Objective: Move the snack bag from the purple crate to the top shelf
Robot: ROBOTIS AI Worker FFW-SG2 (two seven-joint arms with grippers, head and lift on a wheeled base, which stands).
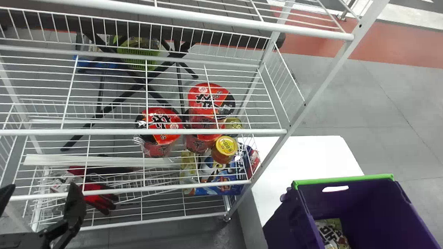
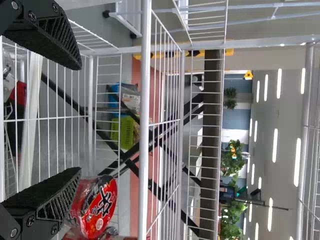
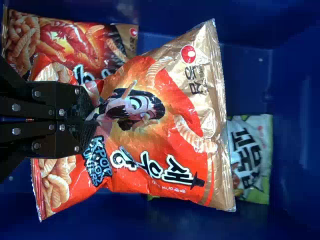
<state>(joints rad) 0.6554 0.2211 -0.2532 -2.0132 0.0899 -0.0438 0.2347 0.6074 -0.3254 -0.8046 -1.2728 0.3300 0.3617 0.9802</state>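
- Pinches snack bag (image 3: pixel 165 135) in right gripper (image 3: pixel 94 119), mostly ahead of it, inside purple crate (image 1: pixel 291 225).
- Seems at grasp-to-lift step.
- Needs raising past crate walls around gripper, then carrying to shelf rack (image 1: pixel 96 132).

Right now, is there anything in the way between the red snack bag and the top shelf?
Yes. The right gripper has the red snack bag inside the purple crate, so its wall comes first. Then the rack's right front post and the upper shelf's front rail might need going around or over.
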